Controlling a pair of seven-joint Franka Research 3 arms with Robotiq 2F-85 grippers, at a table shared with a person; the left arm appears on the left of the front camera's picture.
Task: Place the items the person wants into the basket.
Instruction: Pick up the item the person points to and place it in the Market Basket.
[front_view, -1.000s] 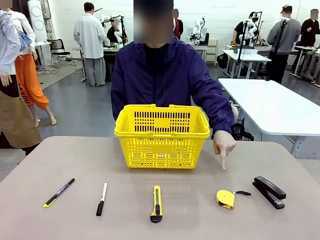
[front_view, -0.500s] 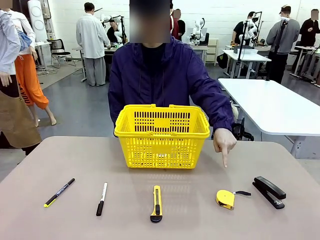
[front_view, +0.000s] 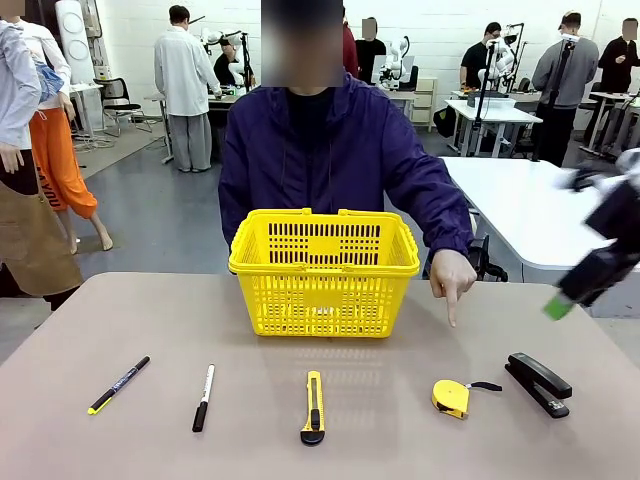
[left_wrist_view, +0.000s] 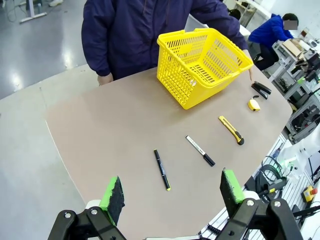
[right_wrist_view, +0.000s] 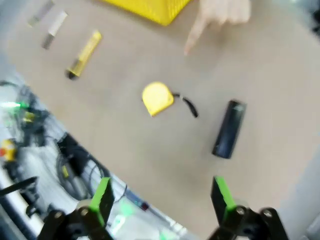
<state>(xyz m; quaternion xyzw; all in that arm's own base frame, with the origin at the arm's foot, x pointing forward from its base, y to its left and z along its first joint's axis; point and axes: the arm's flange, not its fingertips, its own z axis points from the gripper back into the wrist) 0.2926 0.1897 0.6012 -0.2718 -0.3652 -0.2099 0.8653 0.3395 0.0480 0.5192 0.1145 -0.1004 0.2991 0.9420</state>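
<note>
Beige counter (front_view: 100, 330) ahead: tape measure (front_view: 451, 397) sits front right, strap trailing toward the stapler (front_view: 539, 384), which slants far-left to near-right. The person's finger (front_view: 450, 310) points down just behind the tape. My right hand (right_wrist_view: 161, 197) is spread apart, its view smeared; my left hand (left_wrist_view: 172, 192) is apart too. A box cutter (front_view: 313, 407) lies lengthwise before the basket (front_view: 324, 272).

Basket (front_view: 324, 300): glossy yellow plastic. Table (front_view: 150, 330): smooth matt beige top. Stapler (front_view: 538, 383): black, slight sheen. Tape measure (front_view: 450, 397): yellow plastic case. Person's jacket (front_view: 350, 160): matt purple cloth.
</note>
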